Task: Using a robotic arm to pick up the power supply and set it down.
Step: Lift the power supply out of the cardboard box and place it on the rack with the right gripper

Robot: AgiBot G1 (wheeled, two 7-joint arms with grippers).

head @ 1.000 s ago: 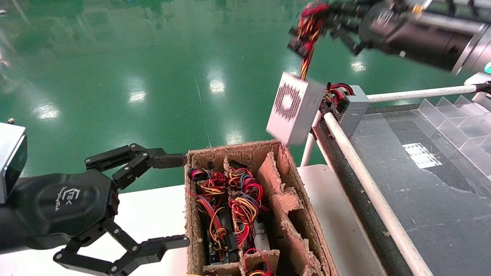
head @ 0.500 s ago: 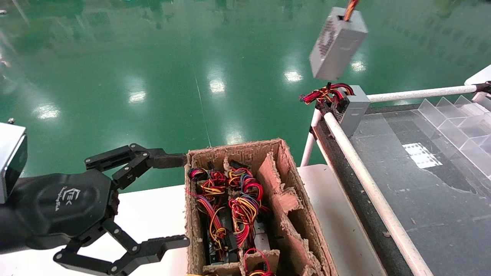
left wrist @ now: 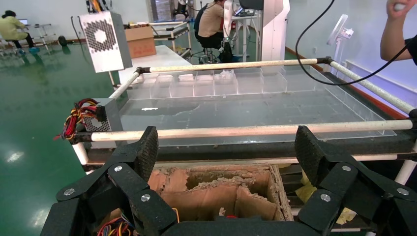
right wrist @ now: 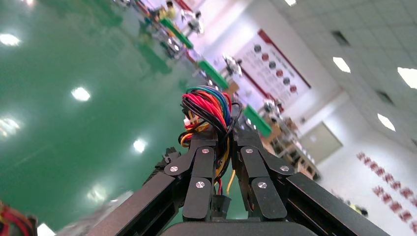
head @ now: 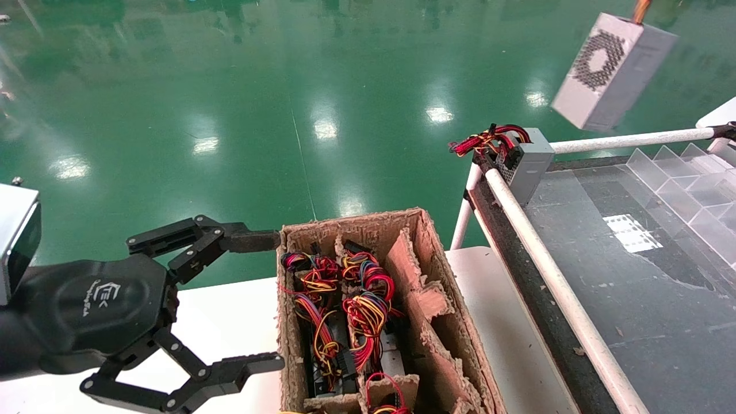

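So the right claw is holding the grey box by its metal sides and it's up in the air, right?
Not quite. The right claw is pinching the bundle of coloured wires, not the metal sides; the right wrist view shows this. The grey box, the power supply, does hang in the air, above the railed table, as the head view shows.

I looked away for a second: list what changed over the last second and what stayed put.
The power supply, hanging by its wires from the right gripper, rose from just above the cardboard box and swung right, over the conveyor table. The right gripper has left the head view and stays shut on the wire bundle. The left gripper stayed open beside the box; the second grey unit stayed at the table's corner.
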